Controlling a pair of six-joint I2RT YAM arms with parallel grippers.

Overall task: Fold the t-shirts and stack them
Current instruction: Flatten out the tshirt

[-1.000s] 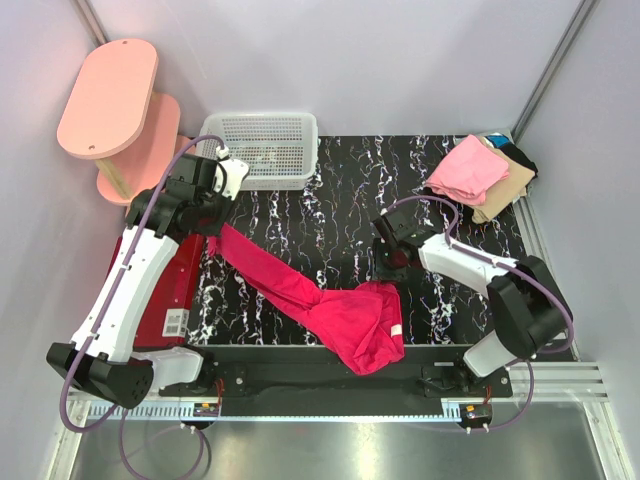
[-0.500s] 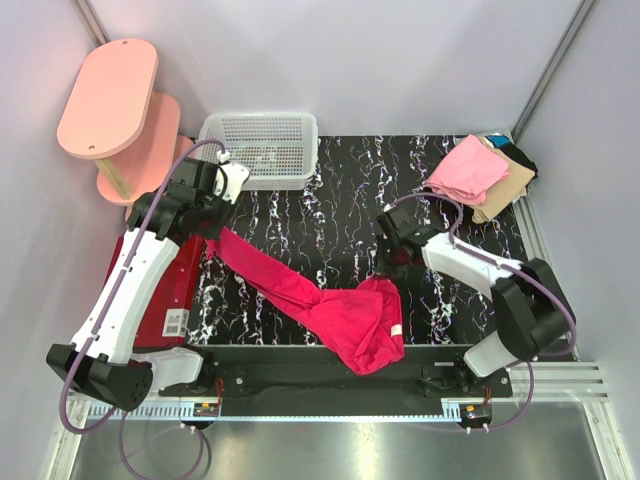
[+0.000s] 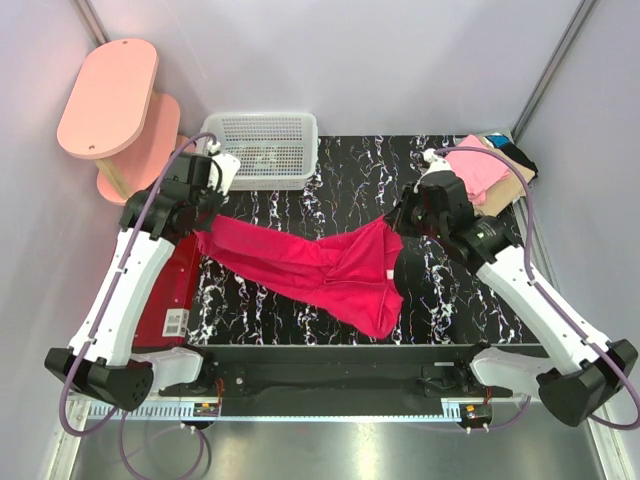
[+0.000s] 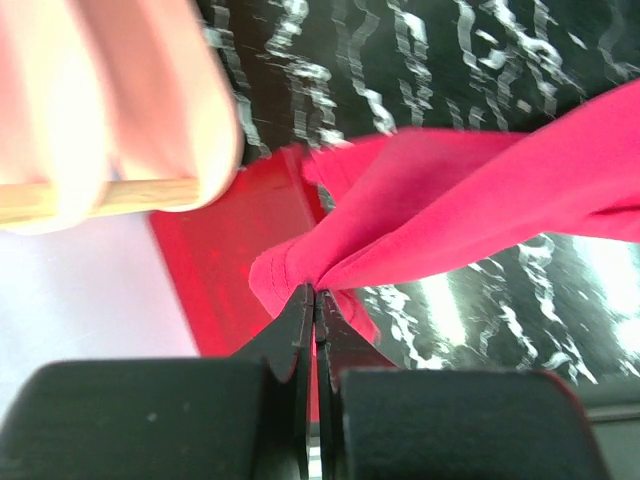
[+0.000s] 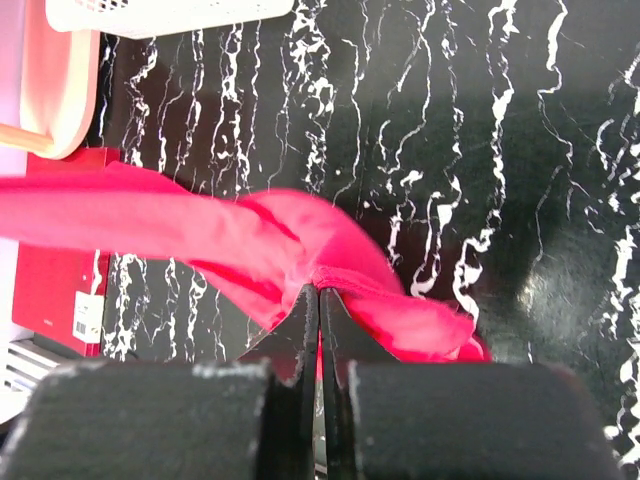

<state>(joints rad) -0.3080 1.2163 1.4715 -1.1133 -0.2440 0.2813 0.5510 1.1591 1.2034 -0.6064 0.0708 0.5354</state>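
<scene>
A bright magenta-red t-shirt (image 3: pixel 315 268) hangs stretched between both arms above the black marbled table (image 3: pixel 330 190). My left gripper (image 3: pixel 203 232) is shut on its left end, pinching a bunched edge (image 4: pixel 300 270). On the right, my right gripper (image 3: pixel 392 225) is shut on the other end, with a hem (image 5: pixel 350 275) between its jaws. The middle of the shirt sags, and a loose part droops to the table near the front (image 3: pixel 375 315). At the back right corner lie folded t-shirts, a light pink one (image 3: pixel 475 165) on a tan one (image 3: pixel 505 185), with a black one (image 3: pixel 517 155) behind.
A white mesh basket (image 3: pixel 262 148) stands at the back left. A pink three-tier stand (image 3: pixel 110 100) sits beyond the table's left corner. A dark red mat (image 3: pixel 165 300) lies along the left edge, under the left arm.
The right gripper has shut on the shirt's right end and lifted it up and back. The shirt, earlier heaped near the front, now stretches between both grippers. The left gripper shifted slightly left.
</scene>
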